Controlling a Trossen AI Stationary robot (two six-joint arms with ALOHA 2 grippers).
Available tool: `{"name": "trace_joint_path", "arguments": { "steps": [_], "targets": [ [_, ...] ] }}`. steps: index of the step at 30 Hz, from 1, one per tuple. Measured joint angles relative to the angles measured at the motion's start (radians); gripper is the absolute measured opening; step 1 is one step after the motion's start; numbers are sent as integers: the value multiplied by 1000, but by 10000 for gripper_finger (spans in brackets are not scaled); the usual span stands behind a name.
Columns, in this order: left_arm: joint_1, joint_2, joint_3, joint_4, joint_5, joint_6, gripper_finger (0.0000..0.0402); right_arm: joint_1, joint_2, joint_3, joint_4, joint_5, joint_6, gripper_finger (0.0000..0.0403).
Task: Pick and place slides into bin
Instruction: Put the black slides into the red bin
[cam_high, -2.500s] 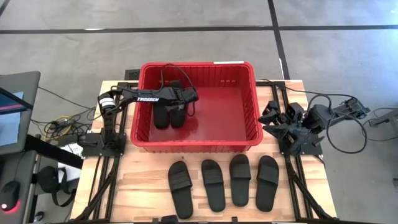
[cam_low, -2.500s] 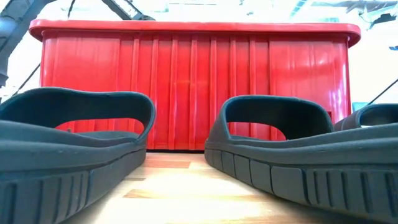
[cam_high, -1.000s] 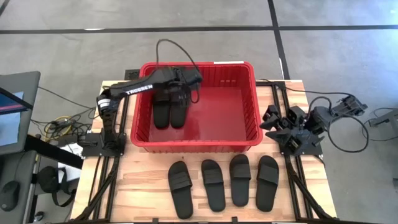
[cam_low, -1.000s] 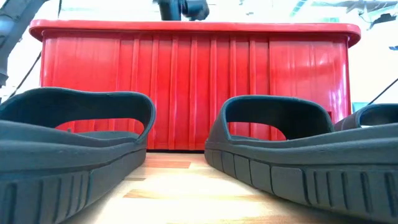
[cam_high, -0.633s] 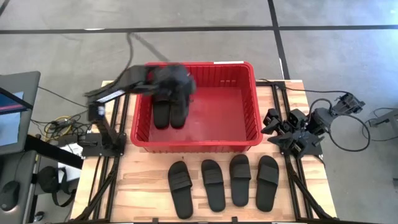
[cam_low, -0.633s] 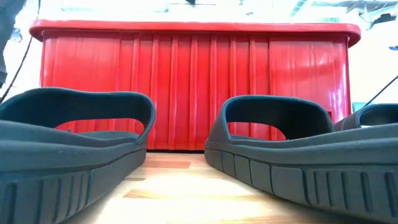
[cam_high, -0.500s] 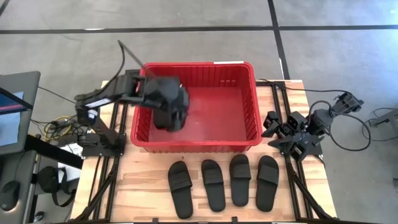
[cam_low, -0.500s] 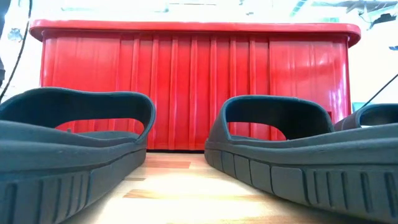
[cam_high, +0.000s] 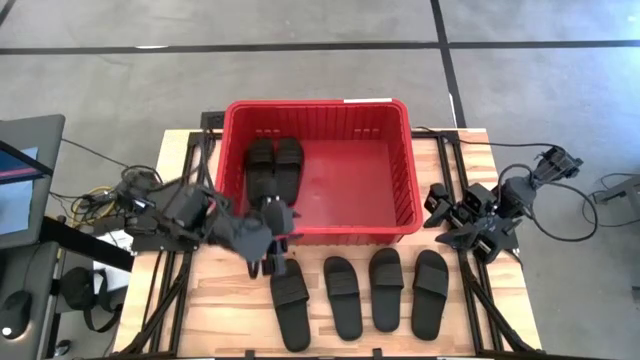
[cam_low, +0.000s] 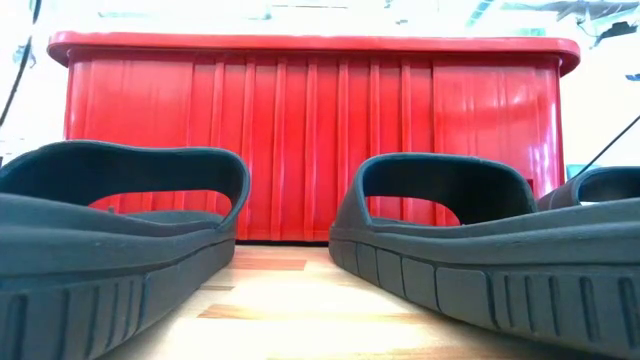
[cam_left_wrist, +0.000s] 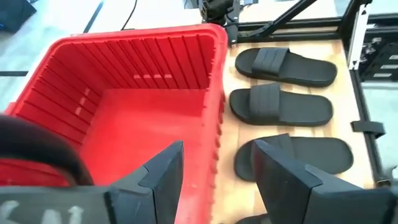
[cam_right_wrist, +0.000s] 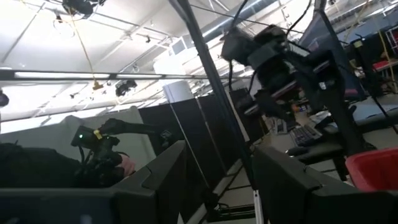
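On the table (cam_high: 230, 290), red bin (cam_high: 400, 190) sits at the far middle, two slides (cam_high: 274, 166) lying side by side inside it at its left end, soles down. Four slides (cam_high: 360, 290) lie in a row on the wood in front of the bin, parallel, near each other but apart. Left gripper (cam_high: 272, 262) is high over the table just in front of the bin's near-left corner, above the toe end of the leftmost slide (cam_high: 291, 304); fingers (cam_left_wrist: 163, 169) apart, nothing between them, bin and three slides visible past them in the wrist view. Right gripper (cam_high: 437, 229) is off at the table's right edge, tilted up toward the room, fingers (cam_right_wrist: 283, 182) apart and empty. Low view: bin wall behind two slide straps up close.
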Motion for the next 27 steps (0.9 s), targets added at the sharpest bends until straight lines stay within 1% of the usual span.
{"name": "trace_joint_path", "arguments": {
  "steps": [2, 7, 9, 13, 16, 18, 21, 23, 25, 27],
  "targets": [
    [-33, 16, 0, -8, -24, -33, 177, 5, 0, 0, -19, -21, 21, 173],
    [-95, 50, -1, -53, -89, -124, 177, 51, 2, 0, -115, -18, 108, 169],
    [-109, 57, -3, -54, -113, -174, 177, 90, 11, 0, -158, 2, 134, 162],
    [-143, 65, -25, -69, -158, -251, 177, 200, 39, 0, -210, 74, 175, 140],
    [-158, 62, -54, -75, -185, -284, 177, 294, 65, 0, -235, 123, 263, 120],
    [-162, 63, -79, -76, -198, -286, 177, 364, 88, 0, -257, 175, 345, 107],
    [-162, 63, -111, -96, -213, -281, 177, 475, 135, 8, -309, 294, 456, 90],
    [-162, 63, -125, -141, -213, -285, 177, 542, 175, 45, -405, 385, 521, 81],
    [-162, 63, -141, -167, -213, -297, 177, 594, 221, 99, -538, 475, 596, 73],
    [-164, 63, -152, -206, -215, -307, 177, 624, 277, 161, -683, 530, 667, 67]
  ]
}}
